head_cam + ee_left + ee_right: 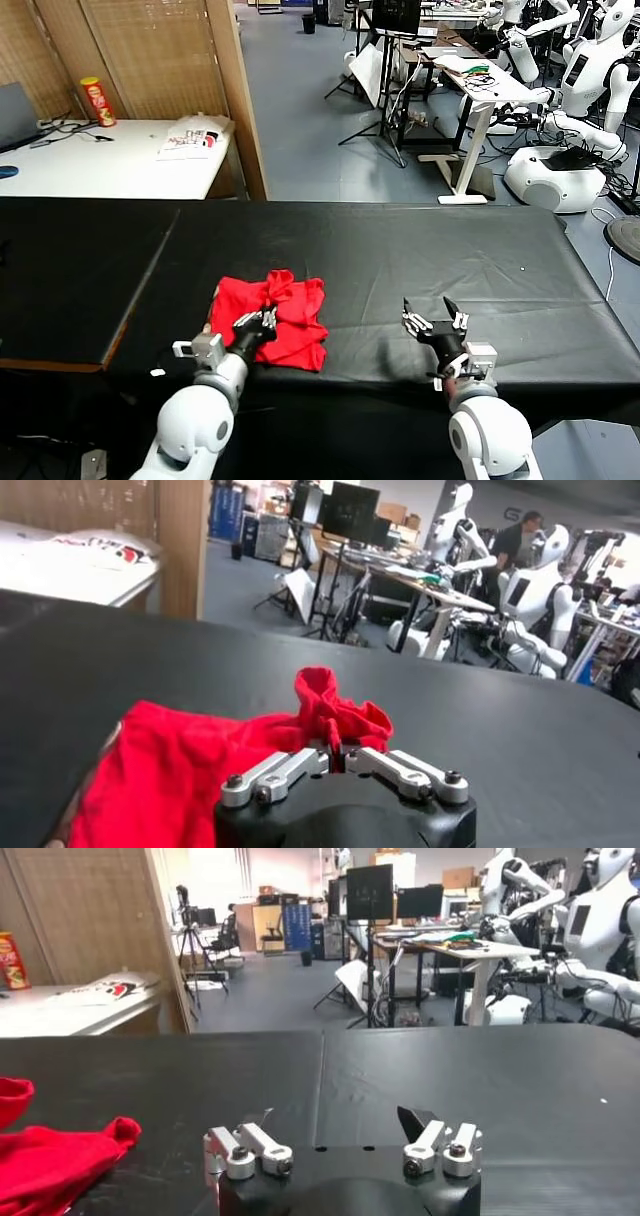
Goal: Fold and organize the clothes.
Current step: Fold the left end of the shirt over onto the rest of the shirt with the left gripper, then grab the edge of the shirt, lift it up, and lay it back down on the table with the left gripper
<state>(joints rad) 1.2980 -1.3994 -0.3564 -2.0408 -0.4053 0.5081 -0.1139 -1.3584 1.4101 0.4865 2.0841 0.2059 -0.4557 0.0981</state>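
Left tool (267, 321) pinched shut on a bunched fold of the red shirt (285, 318), so best lift slow and drag the layer flat without bunching; shirt sits lower left of centre on the black surface (400, 250), right tool (432, 320) wide open, empty, well apart lower right.

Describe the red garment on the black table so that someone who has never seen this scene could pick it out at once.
On the long black-covered table, look at the near edge toward the robot's left. There lies the crumpled bright red cotton T-shirt, with the left end effector shut on its bunched fabric. It is the only red cloth on the black surface; the white printed garment lies on the white table behind.
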